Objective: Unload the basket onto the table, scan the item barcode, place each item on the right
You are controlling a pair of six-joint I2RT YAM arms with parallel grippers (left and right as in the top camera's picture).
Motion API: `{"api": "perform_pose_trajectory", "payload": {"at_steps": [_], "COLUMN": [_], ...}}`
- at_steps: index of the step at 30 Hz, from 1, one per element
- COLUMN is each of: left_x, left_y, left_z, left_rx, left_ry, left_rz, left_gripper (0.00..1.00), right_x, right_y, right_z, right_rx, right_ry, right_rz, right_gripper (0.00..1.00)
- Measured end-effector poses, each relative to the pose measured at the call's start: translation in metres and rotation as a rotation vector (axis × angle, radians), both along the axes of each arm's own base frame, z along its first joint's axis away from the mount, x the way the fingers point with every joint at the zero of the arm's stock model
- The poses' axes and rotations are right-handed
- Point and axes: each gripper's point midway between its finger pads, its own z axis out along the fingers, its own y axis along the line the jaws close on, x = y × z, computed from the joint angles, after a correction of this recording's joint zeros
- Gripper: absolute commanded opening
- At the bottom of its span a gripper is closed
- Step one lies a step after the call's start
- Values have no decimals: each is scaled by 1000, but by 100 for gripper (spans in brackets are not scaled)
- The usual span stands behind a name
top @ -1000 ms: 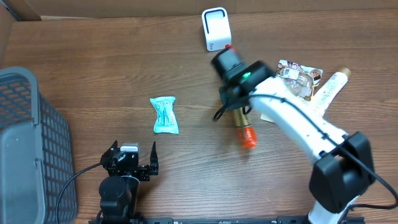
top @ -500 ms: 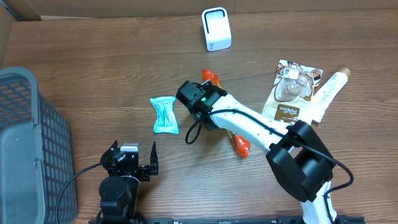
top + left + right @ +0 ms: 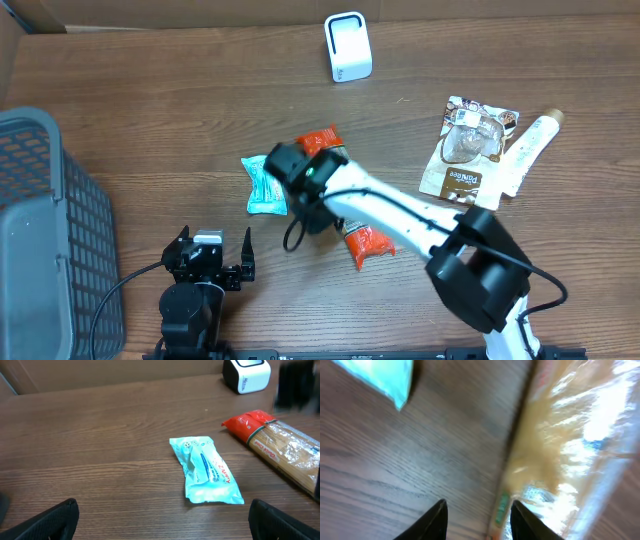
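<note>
Spaghetti packet (image 3: pixel 368 243) with red ends lies flat on the wooden table (image 3: pixel 150 110), slanting from centre frame down toward lower right in the overhead view, its mid-section covered by the right arm. Right wrist view is motion-blurred: right gripper (image 3: pixel 479 520) points down at the table, fingers apart, wood grain in the gap and the packet's edge (image 3: pixel 565 445) running just beside the right-hand fingertip (image 3: pixel 522 517); nothing clamped. Teal sachet (image 3: pixel 258 190) lies just left of the packet, apart from it. White barcode scanner (image 3: pixel 348 46) stands upright at upper centre, well apart from the packet. Left gripper (image 3: pixel 162 520) sits at lower left of the overhead frame, fingers spread fully, empty. Grey basket (image 3: pixel 40 230) at left edge; brown snack pouch (image 3: pixel 465 145) and white tube (image 3: pixel 528 150) at upper right.
</note>
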Motion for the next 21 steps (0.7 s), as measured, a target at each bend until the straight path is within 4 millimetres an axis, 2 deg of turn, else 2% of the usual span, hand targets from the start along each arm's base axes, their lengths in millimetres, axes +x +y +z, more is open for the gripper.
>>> {"api": "perform_pose_trajectory", "payload": {"at_steps": [2,3,4,7,9,11,15,17,21], "left_x": [0,0,0,0,0,0,0,0,0], "left_y": [0,0,0,0,0,0,0,0,0], "left_z": [0,0,0,0,0,0,0,0,0], "left_rx": [0,0,0,0,0,0,0,0,0], "left_ry": [0,0,0,0,0,0,0,0,0], "left_rz": [0,0,0,0,0,0,0,0,0], "left_gripper": [100,100,100,99,100,99,100,100,99], "right_x": [16,24,43,65,73,80,81,76,66], "right_y": [-3,-6,-15,-37,-54,-76,-94,-96,-87], "right_z": [17,25,47,72,79,78,70,59,30], "right_rx": [35,54,103,178,211,249,300,321,360], "right_ry": [-8,-13,-33,-39,-13,37,100,139,202], "right_rz": [-36,-53,-98,-141,-155,-157,-129,-99,-30], "right_gripper": [62,66,68,69,69,70,69,69,70]}}
